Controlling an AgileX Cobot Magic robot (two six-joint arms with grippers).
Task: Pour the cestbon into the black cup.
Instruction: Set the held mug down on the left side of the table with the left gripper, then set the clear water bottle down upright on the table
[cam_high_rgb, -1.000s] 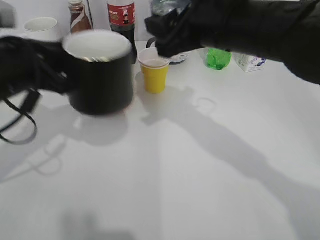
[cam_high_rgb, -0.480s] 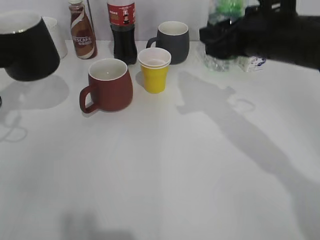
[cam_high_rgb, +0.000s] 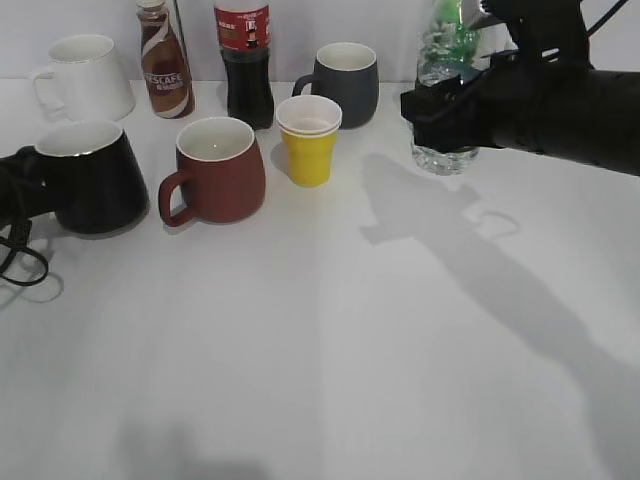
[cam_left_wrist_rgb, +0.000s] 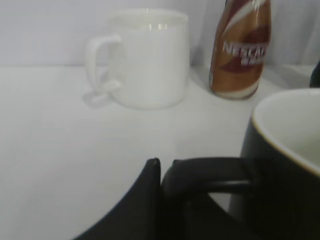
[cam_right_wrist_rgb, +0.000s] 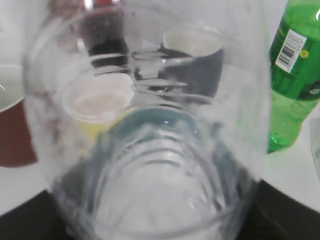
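The black cup (cam_high_rgb: 88, 178) stands upright on the white table (cam_high_rgb: 330, 360) at the far left, beside the reddish-brown mug (cam_high_rgb: 217, 170). The left gripper (cam_left_wrist_rgb: 165, 192) is at the cup's black handle (cam_left_wrist_rgb: 207, 175); in the left wrist view one dark finger (cam_left_wrist_rgb: 142, 200) lies against the outer side of the handle, and the jaws are closed on it. Behind the black cup there are a white mug (cam_high_rgb: 85, 78) and a brown Nescafe bottle (cam_high_rgb: 162, 60), both also visible in the left wrist view.

On the right side, the right gripper (cam_high_rgb: 447, 107) holds the cestbon (cam_high_rgb: 445, 85) around its body. The bottle is upright and its base is in the air above the table. In the right wrist view the clear ribbed plastic fills almost all the picture, with water in the lower part, and the jaws are pressed on both sides of it. A bright green soda bottle (cam_right_wrist_rgb: 295, 75) stands just behind the cestbon.

In the middle of the table I see a yellow paper cup (cam_high_rgb: 309, 140), a dark grey mug (cam_high_rgb: 345, 82) behind it, and a cola bottle with red label (cam_high_rgb: 245, 60). The cestbon and the black cup are well apart, with these things between them
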